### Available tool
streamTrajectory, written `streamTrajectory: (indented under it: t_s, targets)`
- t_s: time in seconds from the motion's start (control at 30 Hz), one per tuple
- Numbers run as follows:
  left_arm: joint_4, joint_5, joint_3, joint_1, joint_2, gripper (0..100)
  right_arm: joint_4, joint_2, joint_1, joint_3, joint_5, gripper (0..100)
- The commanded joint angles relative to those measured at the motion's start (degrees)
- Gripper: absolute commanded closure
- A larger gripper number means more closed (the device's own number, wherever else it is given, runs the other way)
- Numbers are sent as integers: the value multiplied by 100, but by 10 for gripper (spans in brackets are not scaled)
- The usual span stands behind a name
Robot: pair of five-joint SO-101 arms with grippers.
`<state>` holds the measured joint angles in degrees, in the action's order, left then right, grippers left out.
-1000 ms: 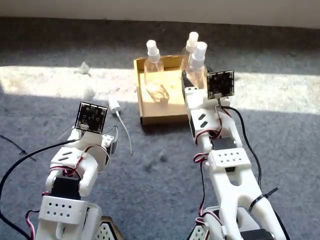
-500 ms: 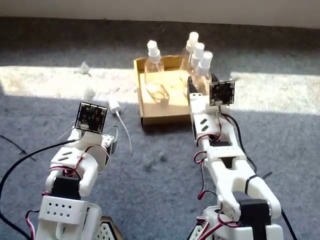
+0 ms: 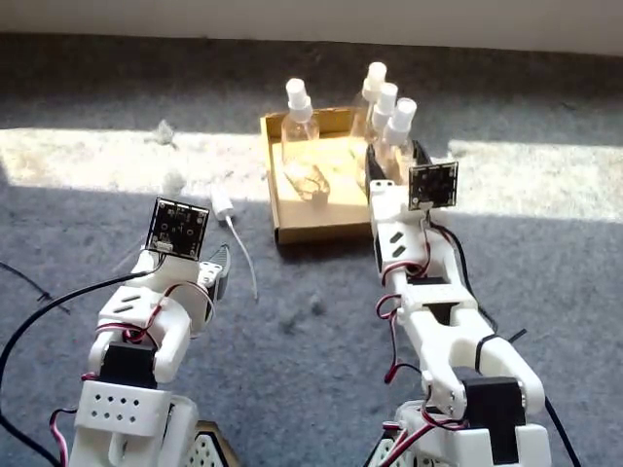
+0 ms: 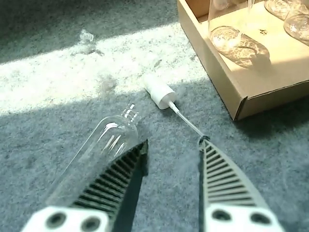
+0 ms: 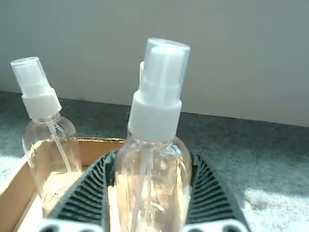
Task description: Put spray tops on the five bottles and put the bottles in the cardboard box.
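The cardboard box [image 3: 329,212] sits on the carpet ahead of both arms. One capped bottle [image 3: 299,115] stands at its back left, and two more [image 3: 374,86] [image 3: 386,101] stand at its back right. At the box's right edge my right gripper [image 3: 394,161] is shut on a fourth capped bottle [image 5: 152,169], held upright. My left gripper [image 4: 174,142] hangs open over the carpet. A capless clear bottle [image 4: 104,145] lies along the outer side of one finger. A loose white spray top [image 4: 159,94] lies just ahead, its tube ending near the other fingertip.
Grey carpet surrounds the box, with a sunlit band across it. Small bits of clear scrap [image 4: 87,36] lie to the box's left. A pale wall [image 5: 217,53] runs behind the box. A black cable [image 3: 39,292] crosses the carpet at the left.
My right arm drew back slightly toward the near right with its bottle, uncovering a capped bottle behind it. The left arm has kept still.
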<state>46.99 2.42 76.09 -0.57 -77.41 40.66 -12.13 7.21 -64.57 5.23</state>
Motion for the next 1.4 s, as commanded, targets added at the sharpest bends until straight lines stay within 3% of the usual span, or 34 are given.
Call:
streamTrajectory:
  t_s: [0.0, 0.3, 0.53, 1.37]
  targets:
    - [-114, 18, -22, 48, -84, 836, 136, -31, -57, -110, 26, 994]
    - [-105, 18, -22, 48, -84, 836, 136, -31, -48, -180, 9, 981]
    - [-105, 18, -22, 48, -84, 836, 136, -31, -48, -242, 9, 834]
    - [-105, 18, -22, 48, -84, 836, 136, -92, 101, -189, 35, 812]
